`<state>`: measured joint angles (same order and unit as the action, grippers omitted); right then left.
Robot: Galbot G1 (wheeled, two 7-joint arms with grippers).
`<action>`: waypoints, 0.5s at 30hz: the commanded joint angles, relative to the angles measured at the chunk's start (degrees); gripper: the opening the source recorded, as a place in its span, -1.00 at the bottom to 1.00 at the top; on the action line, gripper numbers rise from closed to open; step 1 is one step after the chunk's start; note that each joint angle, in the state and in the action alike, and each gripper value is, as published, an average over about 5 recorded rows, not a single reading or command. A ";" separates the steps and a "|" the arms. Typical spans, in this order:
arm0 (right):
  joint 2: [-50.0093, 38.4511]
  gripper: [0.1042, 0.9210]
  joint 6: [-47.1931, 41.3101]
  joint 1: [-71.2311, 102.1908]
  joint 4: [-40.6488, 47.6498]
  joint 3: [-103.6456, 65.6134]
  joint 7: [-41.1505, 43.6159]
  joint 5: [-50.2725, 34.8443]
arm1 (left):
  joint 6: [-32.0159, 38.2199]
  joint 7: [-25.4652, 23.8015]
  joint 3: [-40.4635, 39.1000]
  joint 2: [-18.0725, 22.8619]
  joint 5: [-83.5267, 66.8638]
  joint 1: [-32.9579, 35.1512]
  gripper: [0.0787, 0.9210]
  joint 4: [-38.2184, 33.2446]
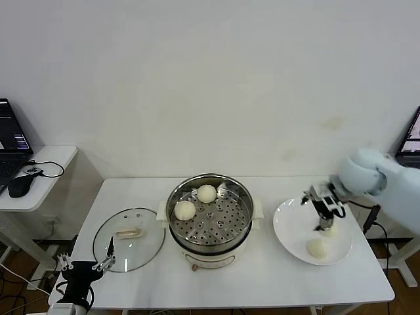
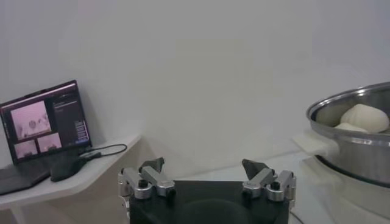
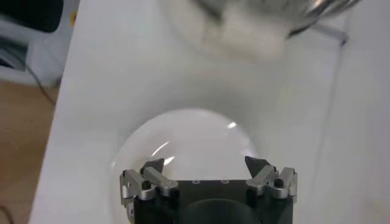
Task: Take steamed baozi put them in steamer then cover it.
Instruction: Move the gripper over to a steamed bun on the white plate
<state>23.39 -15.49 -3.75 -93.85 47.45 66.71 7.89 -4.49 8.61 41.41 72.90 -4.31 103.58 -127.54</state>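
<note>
Two steamed baozi [image 1: 195, 202] sat in the steamer [image 1: 246, 224] while the right gripper [image 1: 323, 226], jaws spread and empty, hovered over two more on the plate [image 1: 287, 226].

Setting: a robotics lab or test room, not a home kitchen. Bare white wall behind a plain white bench [image 1: 262, 282]. At 9 o'clock, a small side table [image 1: 46, 161] carries an open laptop [image 1: 12, 147] and mouse [image 1: 20, 186] — screen shows camera feeds in the left wrist view. At 3 o'clock, a second laptop [image 1: 412, 139] at the frame edge. Loose cables [image 1: 20, 279] on the wood floor — 8 o'clock.
</note>
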 commanded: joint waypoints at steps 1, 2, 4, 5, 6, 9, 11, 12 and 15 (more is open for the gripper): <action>-4.60 0.76 2.25 18.90 1.02 -13.12 -0.40 7.35 | -0.03 -0.01 0.03 -0.02 0.12 0.11 0.77 0.12; -4.16 0.76 2.16 19.60 1.36 -13.55 -0.66 7.57 | -0.03 -0.01 0.03 0.00 0.15 0.14 0.77 0.12; -3.12 0.76 1.96 20.66 2.13 -14.23 -1.20 7.95 | -0.03 -0.03 0.02 0.06 0.20 0.18 0.77 0.11; -2.63 0.76 1.89 21.02 2.48 -14.48 -1.40 8.12 | -0.03 -0.03 0.01 0.10 0.22 0.18 0.77 0.11; -2.07 0.76 1.80 21.33 2.84 -14.71 -1.59 8.25 | -0.02 -0.02 0.02 0.15 0.23 0.18 0.77 0.12; -0.73 0.76 1.57 21.93 3.68 -15.04 -1.86 8.51 | 0.00 0.02 0.07 0.31 0.23 0.27 0.77 0.11; -0.01 0.76 1.44 22.24 4.21 -15.01 -2.03 8.71 | 0.02 0.03 0.12 0.40 0.22 0.41 0.77 0.04; 0.36 0.76 1.41 22.36 4.57 -14.97 -2.17 8.89 | 0.03 0.03 0.16 0.42 0.22 0.46 0.77 0.02; 1.60 0.76 1.42 22.60 6.12 -15.01 -2.73 9.38 | 0.04 0.04 0.28 0.48 0.22 0.47 0.77 0.08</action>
<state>24.27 -14.48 13.67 -89.46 35.75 64.32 15.10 -4.47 8.63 41.68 73.41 -4.10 104.01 -127.54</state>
